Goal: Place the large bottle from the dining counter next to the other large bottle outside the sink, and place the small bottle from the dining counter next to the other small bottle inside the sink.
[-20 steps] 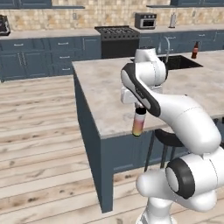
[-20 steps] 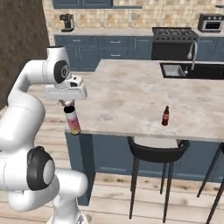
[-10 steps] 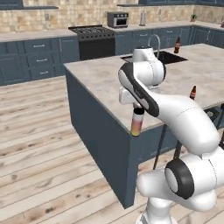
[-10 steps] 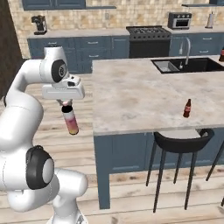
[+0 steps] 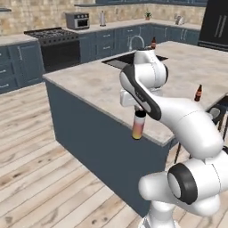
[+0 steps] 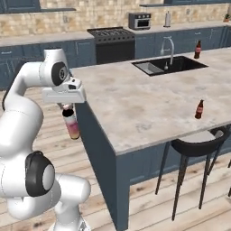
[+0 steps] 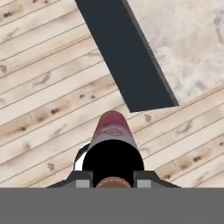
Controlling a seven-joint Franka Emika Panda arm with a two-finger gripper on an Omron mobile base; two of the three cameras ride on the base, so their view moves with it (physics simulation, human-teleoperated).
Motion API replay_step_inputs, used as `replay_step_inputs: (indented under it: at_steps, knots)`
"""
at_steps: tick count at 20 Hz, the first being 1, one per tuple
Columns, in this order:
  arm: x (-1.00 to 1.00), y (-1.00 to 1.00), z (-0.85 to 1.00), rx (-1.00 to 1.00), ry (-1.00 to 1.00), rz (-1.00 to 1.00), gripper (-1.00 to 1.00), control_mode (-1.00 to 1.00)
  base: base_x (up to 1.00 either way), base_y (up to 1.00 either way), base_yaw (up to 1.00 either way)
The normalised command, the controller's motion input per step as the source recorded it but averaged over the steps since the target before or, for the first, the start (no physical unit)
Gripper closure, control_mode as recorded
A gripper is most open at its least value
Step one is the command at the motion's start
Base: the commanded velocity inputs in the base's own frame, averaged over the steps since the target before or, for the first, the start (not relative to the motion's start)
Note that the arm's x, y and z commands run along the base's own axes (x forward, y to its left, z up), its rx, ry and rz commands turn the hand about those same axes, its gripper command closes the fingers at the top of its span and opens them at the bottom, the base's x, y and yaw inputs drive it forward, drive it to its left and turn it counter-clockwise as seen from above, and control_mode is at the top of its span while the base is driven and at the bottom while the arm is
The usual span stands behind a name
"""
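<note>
Fingertips (image 7: 83, 178) clamp either side of the small bottle's neck, so your gripper (image 7: 113, 179) carries the small bottle (image 6: 71, 123) hanging upright, cap up, base down. You can see in the hand view that it hangs over bare wooden floor (image 7: 39, 78), with the corner of the dining counter (image 6: 135, 103) at about one o'clock from it — beside the counter, not above it. That fits a carry during a drive: held low and close to the arm, off the counter's edge, the load likely swings less while the base moves.

Further out in the right base view, the large bottle (image 6: 199, 109) stands on the counter at three o'clock from your gripper, near the edge above the stool (image 6: 198, 146); it is untouched and waits its turn.

Beyond that, at about one o'clock, lies the sink (image 6: 170, 66) with its tap (image 6: 170, 50), and just past its far side stands the other large bottle (image 6: 197, 49) on the counter — the large bottle's target neighbour, I judge. Whether a small bottle sits inside the basin, you cannot tell from here.
</note>
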Motion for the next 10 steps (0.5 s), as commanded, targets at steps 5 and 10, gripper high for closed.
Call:
replay_step_inputs:
  at_steps: [5, 10]
  knots:
    - [0.0, 0.0, 0.0, 0.0, 0.0, 0.0, 1.0, 1.0, 0.72, 1.0, -0.49]
    - [0.0, 0.0, 0.0, 0.0, 0.0, 0.0, 1.0, 1.0, 0.53, 1.0, -0.46]
